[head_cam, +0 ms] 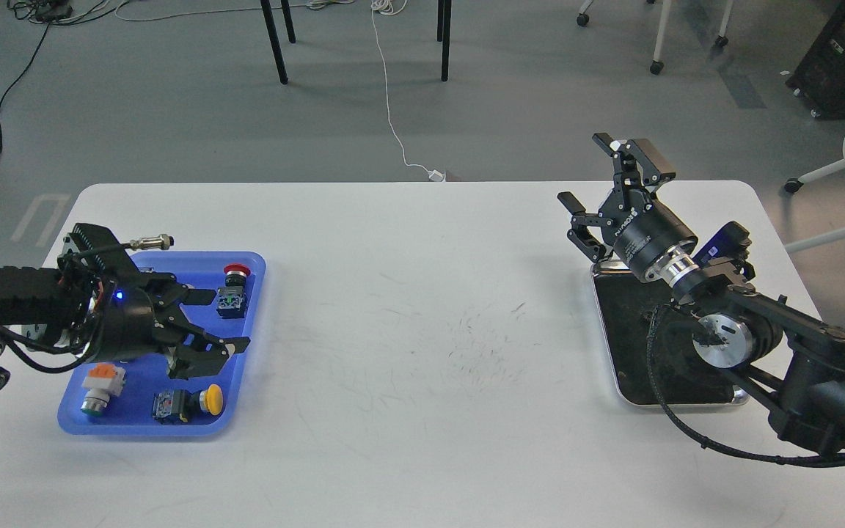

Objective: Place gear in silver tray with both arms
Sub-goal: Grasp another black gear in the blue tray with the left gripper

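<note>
The silver tray (679, 403) lies at the right of the white table, and my right arm covers much of it. My right gripper (588, 170) is open and empty, raised above the tray's far left corner, fingers pointing up and away. My left gripper (221, 321) is open and held low over the middle of the blue tray (136, 425) at the left. Its lower finger (210, 352) is over the spot where a small black gear lay. No gear shows in either tray; my arms hide those spots.
The blue tray holds a red push button (235, 272), a black switch block (230, 301), a yellow push button (210, 400) and an orange-and-white part (100, 381). The white table (422, 352) between the trays is bare. Chair legs and cables are on the floor beyond.
</note>
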Motion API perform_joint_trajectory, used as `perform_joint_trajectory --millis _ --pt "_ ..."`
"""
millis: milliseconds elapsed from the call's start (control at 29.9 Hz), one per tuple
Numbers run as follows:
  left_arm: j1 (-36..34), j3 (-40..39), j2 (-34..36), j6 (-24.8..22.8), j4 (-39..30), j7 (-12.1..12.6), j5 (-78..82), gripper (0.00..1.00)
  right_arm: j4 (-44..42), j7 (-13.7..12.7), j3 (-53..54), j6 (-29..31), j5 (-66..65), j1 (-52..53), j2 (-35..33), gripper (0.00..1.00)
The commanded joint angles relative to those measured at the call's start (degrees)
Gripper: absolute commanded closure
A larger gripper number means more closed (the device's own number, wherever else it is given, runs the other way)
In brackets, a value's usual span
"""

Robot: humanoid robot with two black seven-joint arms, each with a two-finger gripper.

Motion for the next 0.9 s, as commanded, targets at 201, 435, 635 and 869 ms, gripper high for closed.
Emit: perform_joint_trajectory --millis 201,435,635,869 --pt "-0.05 2.86 -2.46 -0.01 9.04 0.02 0.1 0.34 0.15 0.0 0.33 0.16 0.05 -0.31 -0.16 0.02" --pt "-0.05 3.92 -4.48 0.25 12.73 0.02 0.1 0.34 0.15 0.0 0.42 0.16 0.05 0.05 -0.25 0.02" --pt "0.04 4.18 -5.36 0.34 15.28 0.02 0.1 0.34 0.24 0.0 0.33 0.25 0.05 0.05 -0.69 0.02" --pt "0.39 4.27 -5.45 0.34 16.42 0.02 0.1 0.37 0.32 0.0 0.42 0.25 0.05 0.31 -0.69 0.02"
